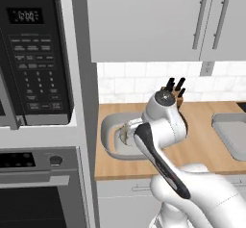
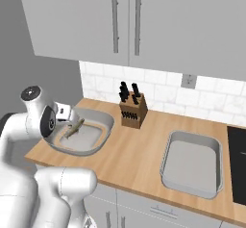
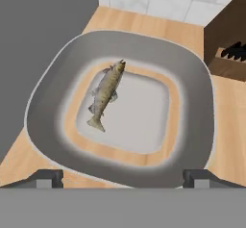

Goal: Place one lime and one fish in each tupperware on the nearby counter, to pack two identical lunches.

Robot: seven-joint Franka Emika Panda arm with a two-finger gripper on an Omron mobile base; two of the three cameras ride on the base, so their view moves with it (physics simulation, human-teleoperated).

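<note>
A slender grey-brown fish (image 3: 105, 95) lies inside a light-grey tupperware (image 3: 48, 107) on the tan counter (image 2: 134, 150), head toward the tile wall. In the right base view the same fish (image 2: 74, 127) shows in this left tupperware (image 2: 106, 121). My gripper (image 3: 122, 176) hovers above the tub's near rim, open, with nothing between its fingertips. A second tupperware (image 2: 166, 167) stands empty further right on the counter. The lime is out of view.
A wooden knife block (image 2: 133, 111) stands against the tile wall between the two tubs. A tall cabinet with a microwave (image 1: 33, 54) and an oven (image 1: 43, 193) bounds the counter on the left. The black cooktop (image 2: 238, 155) lies at the far right.
</note>
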